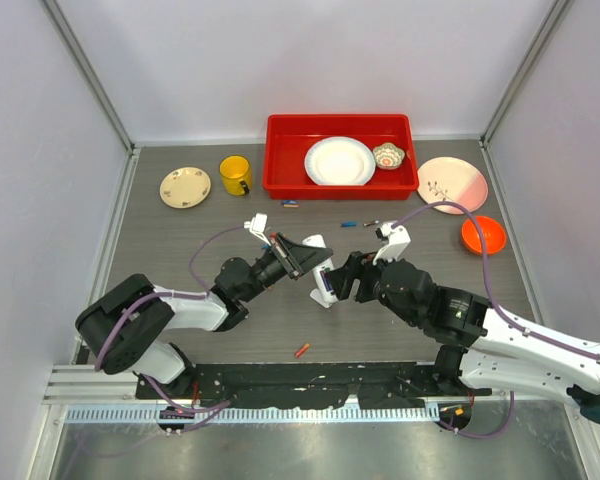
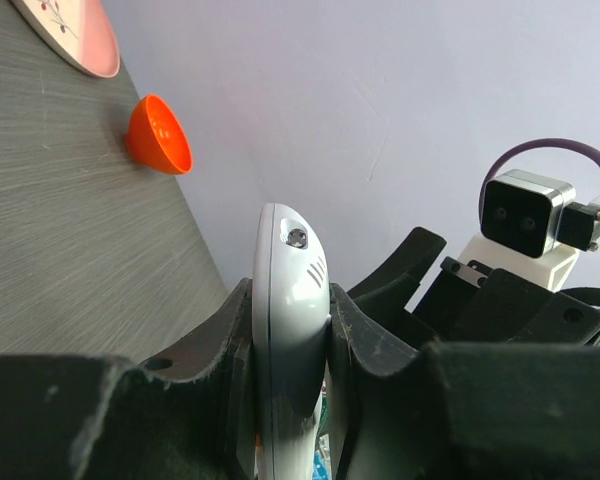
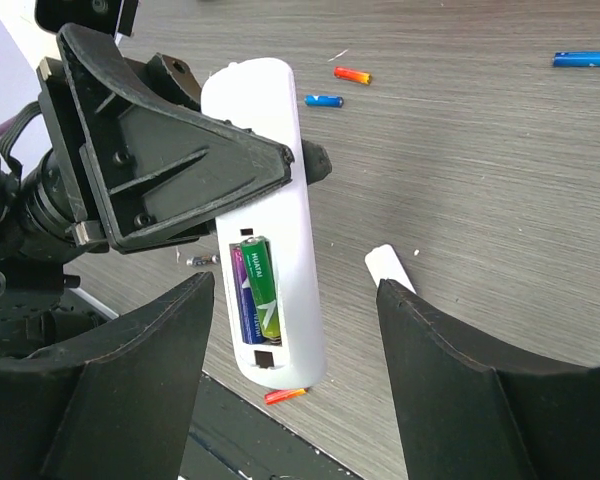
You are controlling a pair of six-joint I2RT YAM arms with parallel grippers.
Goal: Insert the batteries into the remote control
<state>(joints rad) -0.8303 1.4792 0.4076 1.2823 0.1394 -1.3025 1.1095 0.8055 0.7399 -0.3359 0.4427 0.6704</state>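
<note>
Left gripper (image 2: 291, 325) clamps the white remote control (image 3: 278, 140). Its open compartment (image 3: 265, 354) holds a green battery (image 3: 263, 283) and perhaps a purple one. Right gripper (image 3: 295, 290) gapes wide, close by.

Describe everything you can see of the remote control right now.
The remote control is a slim white plastic oblong with rounded ends. It is held off the table, clamped by its front and back faces in the left gripper. Its back faces the right wrist camera, with the battery bay open. Batteries in green and purple wrap sit inside. The right gripper is open, its fingers either side, not touching.
</note>
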